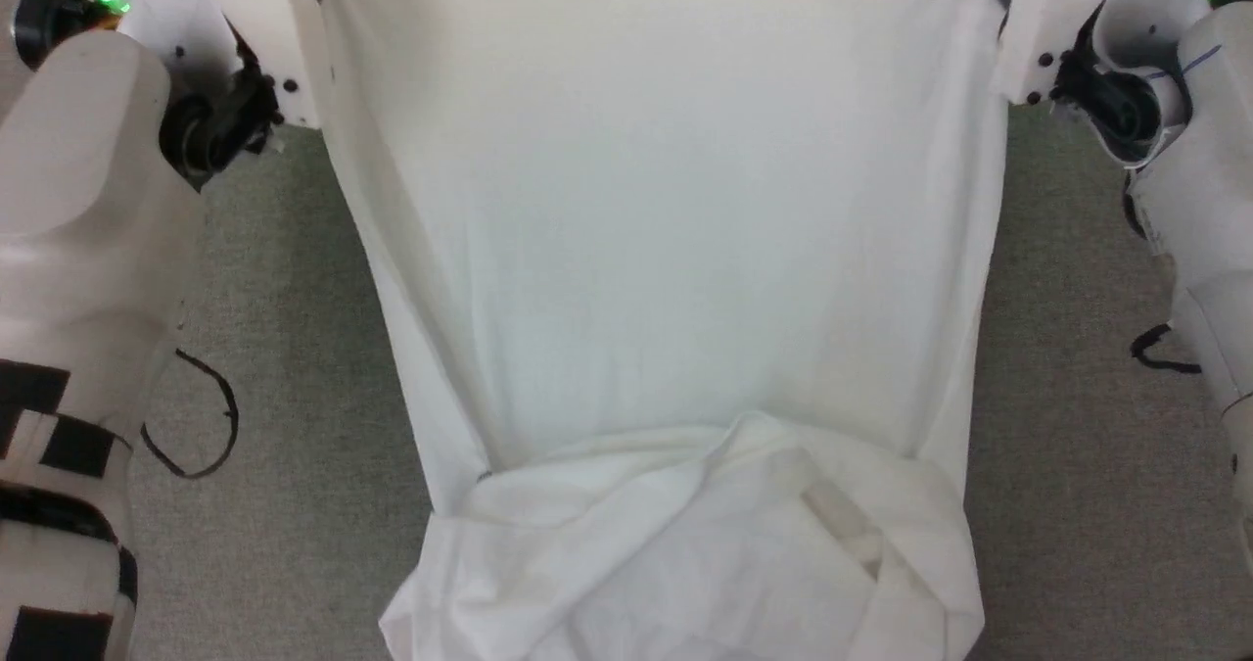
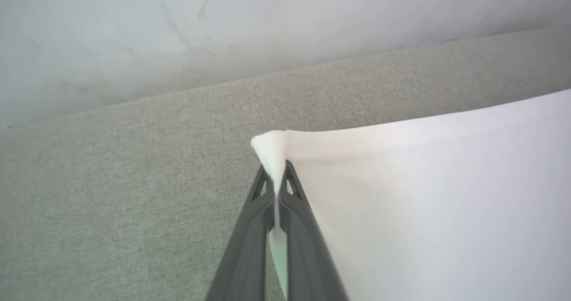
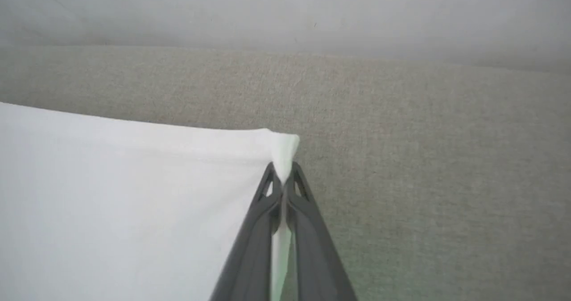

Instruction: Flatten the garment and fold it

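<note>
Where the head camera looks down, surface (image 1: 284,348): grey-green woven cloth, carpet-like; whether floor or desk top, cannot tell.
Loose item: thin black cable loop (image 1: 196,416) lying on the surface beside the left arm (image 1: 69,201).
Room, far side: in both wrist views the woven surface ends at a pale, scuffed wall (image 2: 178,38).
Garment (image 1: 666,250), position: centre of the surface, between the two arms, right arm (image 1: 1204,230) on the other side.
Garment, near end: bunched in soft folds, one greyish strip showing through the cloth.
Garment, middle: plain white, smooth, one broad panel widening toward the far end; both side edges rolled inward.
Garment, far end: straight hem edge stretched taut between two corners.
Left claw (image 2: 276,180): fingers pressed together on the far left corner, a white tuft poking past the tips.
Right claw (image 3: 282,180): clamped the same way on the far right corner, cloth pinched between the dark fingers.
</note>
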`<state>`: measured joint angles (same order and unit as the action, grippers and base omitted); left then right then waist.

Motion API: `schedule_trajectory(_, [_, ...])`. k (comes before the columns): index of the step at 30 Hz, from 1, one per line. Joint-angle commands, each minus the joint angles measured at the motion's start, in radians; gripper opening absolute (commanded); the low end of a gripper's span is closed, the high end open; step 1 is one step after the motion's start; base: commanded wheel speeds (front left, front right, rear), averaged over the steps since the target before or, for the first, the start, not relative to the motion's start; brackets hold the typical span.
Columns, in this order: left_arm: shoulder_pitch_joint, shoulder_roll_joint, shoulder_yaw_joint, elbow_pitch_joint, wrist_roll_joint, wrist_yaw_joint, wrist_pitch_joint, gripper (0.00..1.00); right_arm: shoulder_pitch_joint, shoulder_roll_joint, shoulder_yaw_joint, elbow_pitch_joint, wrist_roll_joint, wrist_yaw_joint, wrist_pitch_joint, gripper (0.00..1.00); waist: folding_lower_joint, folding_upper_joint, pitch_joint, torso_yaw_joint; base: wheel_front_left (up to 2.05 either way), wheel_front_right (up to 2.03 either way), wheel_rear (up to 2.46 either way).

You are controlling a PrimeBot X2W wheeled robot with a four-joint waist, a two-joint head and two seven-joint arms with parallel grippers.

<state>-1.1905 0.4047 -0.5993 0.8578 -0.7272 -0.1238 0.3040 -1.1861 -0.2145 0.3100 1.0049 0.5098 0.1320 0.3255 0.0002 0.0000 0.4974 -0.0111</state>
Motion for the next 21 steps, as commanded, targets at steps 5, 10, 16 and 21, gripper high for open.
schedule_trajectory(5, [-0.088,0.022,0.020,0.049,0.040,0.011,-0.159,0.00,-0.090,-0.028,-0.049,0.028,-0.032,-0.001,-0.187,0.00,-0.0002,0.0000,-0.080,-0.020,0.00,0.00,0.00])
schedule_trajectory(10, [-0.145,0.027,0.043,0.080,0.052,0.024,-0.285,0.00,-0.156,-0.022,-0.058,0.036,-0.058,-0.001,-0.318,0.00,-0.0002,0.0000,-0.116,-0.028,0.00,0.00,0.00])
schedule_trajectory(16, [-0.092,-0.007,0.101,0.072,-0.031,0.009,-0.386,0.00,-0.107,-0.019,0.007,-0.002,-0.032,-0.001,-0.373,0.00,-0.0002,0.0000,-0.157,-0.014,0.00,0.00,0.00])
schedule_trajectory(21, [0.113,-0.006,0.144,-0.006,-0.108,0.001,-0.485,0.00,0.069,-0.058,0.096,-0.117,0.038,-0.001,-0.402,0.00,-0.0002,0.0000,-0.206,0.001,0.00,0.00,0.00])
